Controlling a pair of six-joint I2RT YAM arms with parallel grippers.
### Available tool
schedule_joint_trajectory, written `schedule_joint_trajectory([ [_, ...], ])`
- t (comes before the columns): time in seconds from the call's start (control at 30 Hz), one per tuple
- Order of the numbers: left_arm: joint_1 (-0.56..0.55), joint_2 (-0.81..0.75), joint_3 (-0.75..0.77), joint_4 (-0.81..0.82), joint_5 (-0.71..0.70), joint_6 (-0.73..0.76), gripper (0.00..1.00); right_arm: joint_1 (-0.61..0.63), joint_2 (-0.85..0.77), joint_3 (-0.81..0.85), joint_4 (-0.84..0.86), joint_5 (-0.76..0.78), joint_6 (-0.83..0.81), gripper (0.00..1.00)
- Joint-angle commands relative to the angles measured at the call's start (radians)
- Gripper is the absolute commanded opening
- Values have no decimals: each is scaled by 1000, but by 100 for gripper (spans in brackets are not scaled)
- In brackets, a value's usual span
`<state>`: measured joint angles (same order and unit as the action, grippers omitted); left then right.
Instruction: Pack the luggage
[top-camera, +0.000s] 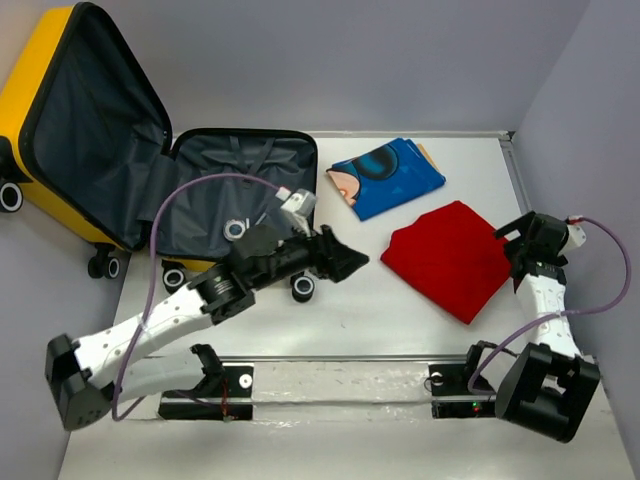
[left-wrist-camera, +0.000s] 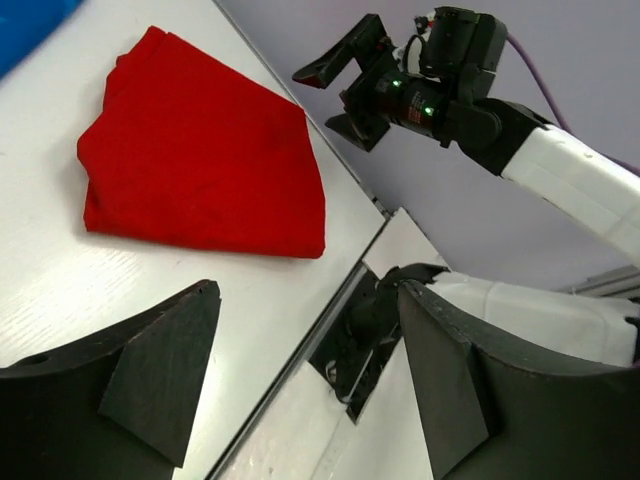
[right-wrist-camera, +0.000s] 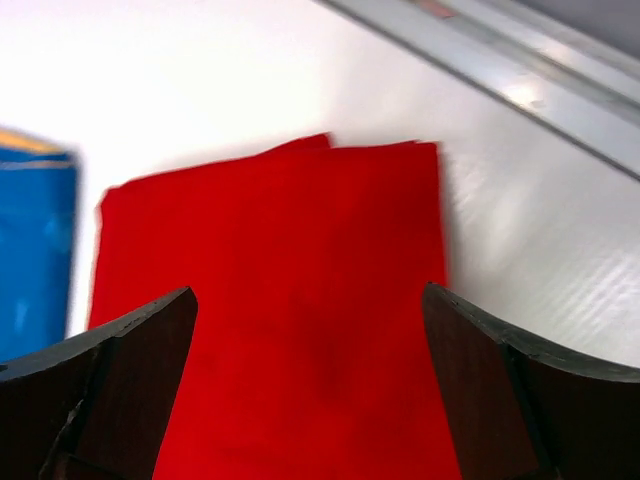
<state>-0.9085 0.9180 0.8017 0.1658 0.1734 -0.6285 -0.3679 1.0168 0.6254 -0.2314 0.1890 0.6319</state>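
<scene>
The luggage (top-camera: 60, 95) is lying open at the far left of the desk (top-camera: 360, 315). Its yellow lid half is leaning upright at the left edge, and its other half is resting flat with the dark grey lining facing up and the black-and-white wheels (top-camera: 302, 287) showing along its near side. The left arm is reaching across in front of that flat half, and the left fingers (left-wrist-camera: 160, 370) are standing spread apart with nothing between them, pointing toward the middle of the desk. A folded red cloth (top-camera: 450, 260) is lying flat right of centre. Just beyond it, a folded blue cloth (top-camera: 385, 177) with a cartoon print is sitting near the far edge; whether the two are touching is hard to tell. The right arm is bending up from its base at the near right corner. The right fingers (right-wrist-camera: 130, 370) are hovering spread wide at the right edge of the red cloth, and they are gripping nothing. In the right wrist view the red cloth is filling the gap between them, with a strip of blue showing at the left.
</scene>
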Motion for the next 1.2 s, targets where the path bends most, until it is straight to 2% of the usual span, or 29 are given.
schedule_joint_trajectory([
  [0.0,-134,197,162,11,-253,47,84,-106,34,-6,-13,-23,-8,100],
  [0.1,-164,382,206,-17,-311,58,87,-146,63,-4,-11,-63,-47,100],
  [0.27,-170,557,270,-37,-387,59,93,-198,199,7,4,-155,-72,100],
  [0.3,-171,590,284,-41,-390,62,94,-198,225,10,7,-221,-75,100],
  [0.5,-168,826,390,-43,-374,62,94,-198,373,0,82,-362,-57,100],
  [0.6,-168,877,427,-48,-364,61,95,-198,425,-1,109,-428,-48,99],
  [0.63,-167,900,435,-48,-362,59,95,-198,448,-16,142,-478,-38,97],
  [0.77,-144,938,442,-26,-339,44,95,-198,454,-59,210,-525,-12,88],
  [1.0,-87,1032,478,-6,-261,15,94,-198,448,-82,221,-562,-23,89],
  [1.17,-79,1090,492,12,-244,4,92,-198,450,-116,300,-625,9,93],
])
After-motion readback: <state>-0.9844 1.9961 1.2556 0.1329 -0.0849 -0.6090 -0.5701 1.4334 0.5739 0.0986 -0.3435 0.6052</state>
